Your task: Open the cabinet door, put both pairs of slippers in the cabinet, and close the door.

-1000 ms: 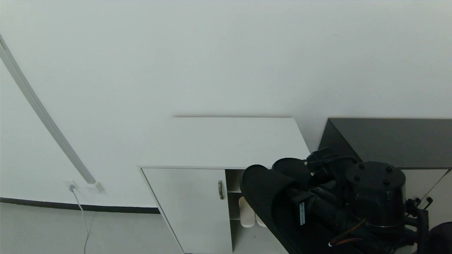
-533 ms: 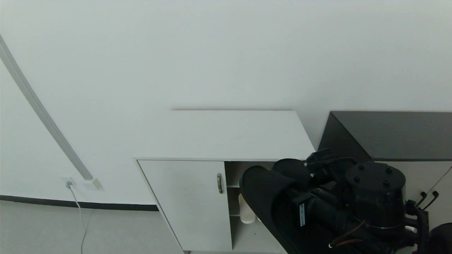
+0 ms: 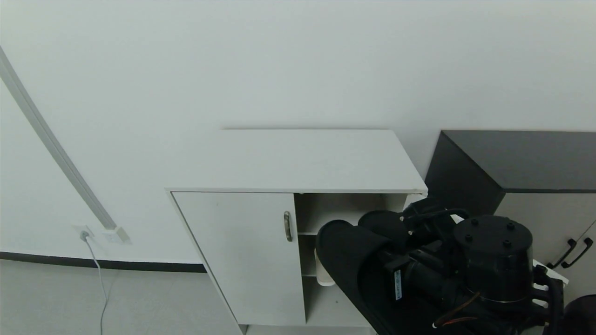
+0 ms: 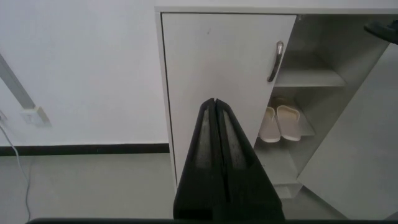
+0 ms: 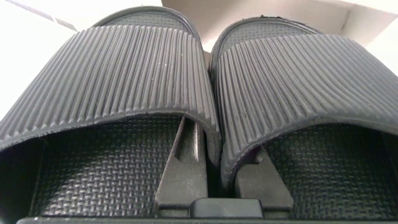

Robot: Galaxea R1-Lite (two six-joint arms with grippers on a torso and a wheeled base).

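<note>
A pair of black slippers (image 3: 354, 249) hangs clamped in the right gripper (image 5: 217, 158), held side by side in front of the open right half of the white cabinet (image 3: 307, 158). Seen from the right wrist, one finger (image 5: 182, 171) lies under the ribbed strap of each slipper, and the two pinch the slippers' inner walls together between them. The right arm sits low on the robot's right, bent at a bulky joint, with the pair thrust up and leftward across the cabinet's opening; whether the slippers have passed its front edge cannot be told.

Inside, a pair of white slippers (image 4: 286, 121) rests on a shelf below the top one, toes pointing inward. The cabinet's left door (image 4: 224, 62) is shut, its metal handle (image 4: 275, 61) at the inner edge.

The left gripper (image 4: 216, 155) is raised facing that shut door, well apart from it, fingers pressed together with nothing between them.

A dark cabinet (image 3: 512, 158) stands just to the right against the same wall. To the left, a cable (image 3: 100, 279) drops to the floor from a wall socket (image 3: 84, 232).
</note>
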